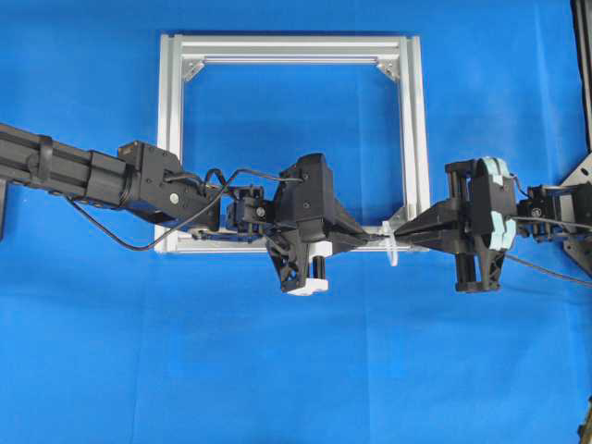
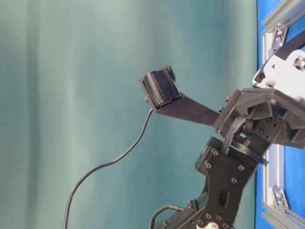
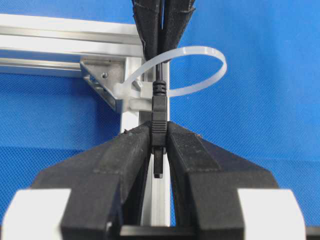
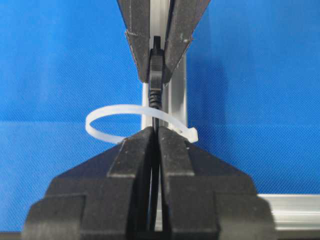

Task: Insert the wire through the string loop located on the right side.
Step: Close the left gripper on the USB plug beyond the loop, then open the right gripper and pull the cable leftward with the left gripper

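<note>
The whitish string loop [image 3: 200, 48] stands at the silver frame's [image 1: 168, 139] front right corner. The wire's dark plug [image 3: 158, 112] has come through the loop, and my left gripper [image 3: 159, 131] is shut on it, with the tip poking out between the fingers. On the loop's other side my right gripper [image 4: 155, 132] is shut on the thin wire [image 4: 155, 112], just short of the loop [image 4: 115, 108]. From overhead, the left gripper [image 1: 370, 237] and right gripper [image 1: 407, 230] meet nose to nose, with the loop [image 1: 392, 250] between them.
The frame's front rail [image 1: 213, 242] lies under the left arm, and a metal corner bracket [image 3: 100, 80] sits by the loop. A thick black arm cable [image 1: 111, 236] sags over the blue cloth [image 1: 277, 370]. A metal mount [image 1: 578, 176] stands at the right edge.
</note>
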### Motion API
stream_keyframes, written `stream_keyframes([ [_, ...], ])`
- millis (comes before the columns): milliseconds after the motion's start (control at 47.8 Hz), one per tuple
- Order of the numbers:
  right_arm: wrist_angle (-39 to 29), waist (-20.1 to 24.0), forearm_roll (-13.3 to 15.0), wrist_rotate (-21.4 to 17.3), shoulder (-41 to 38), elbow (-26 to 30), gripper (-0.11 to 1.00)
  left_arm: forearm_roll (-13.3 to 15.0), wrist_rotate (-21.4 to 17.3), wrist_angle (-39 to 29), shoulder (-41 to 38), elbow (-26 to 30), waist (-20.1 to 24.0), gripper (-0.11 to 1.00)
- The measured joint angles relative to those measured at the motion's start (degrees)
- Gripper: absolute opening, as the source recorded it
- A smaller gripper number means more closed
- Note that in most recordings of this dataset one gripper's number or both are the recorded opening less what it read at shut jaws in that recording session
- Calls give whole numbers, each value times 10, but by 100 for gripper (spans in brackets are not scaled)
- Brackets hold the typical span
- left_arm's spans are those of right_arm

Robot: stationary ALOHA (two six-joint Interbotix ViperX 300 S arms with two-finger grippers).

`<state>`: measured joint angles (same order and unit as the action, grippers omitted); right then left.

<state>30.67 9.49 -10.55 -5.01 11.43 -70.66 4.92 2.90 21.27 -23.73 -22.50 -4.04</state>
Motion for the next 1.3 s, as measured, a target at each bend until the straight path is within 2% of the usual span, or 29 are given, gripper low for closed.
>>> stream_keyframes([
  [63,-6,0,0,-1,2,0,14,0,0,0,-1,0,0,8],
  [125,-11,0,0,-1,4,0,28,0,3,0,0,0,1,8],
  [293,-21,1,0,-2,11,0,78,0,2,0,-1,0,2,8],
  [376,-24,1,1,-2,13,0,95,0,2,0,0,0,2,8],
  [523,-27,1,0,-2,13,0,93,-1,2,1,0,-3,2,8],
  [711,-27,1,0,-2,13,0,94,-1,-1,1,14,-40,2,8],
  [836,-28,1,0,-2,13,0,94,-3,-7,11,58,-93,2,8],
  [1025,-28,1,1,-1,13,0,94,-4,-10,49,138,-202,-4,8],
  [1297,-33,1,0,-1,13,3,94,-4,8,64,224,-343,-5,8],
])
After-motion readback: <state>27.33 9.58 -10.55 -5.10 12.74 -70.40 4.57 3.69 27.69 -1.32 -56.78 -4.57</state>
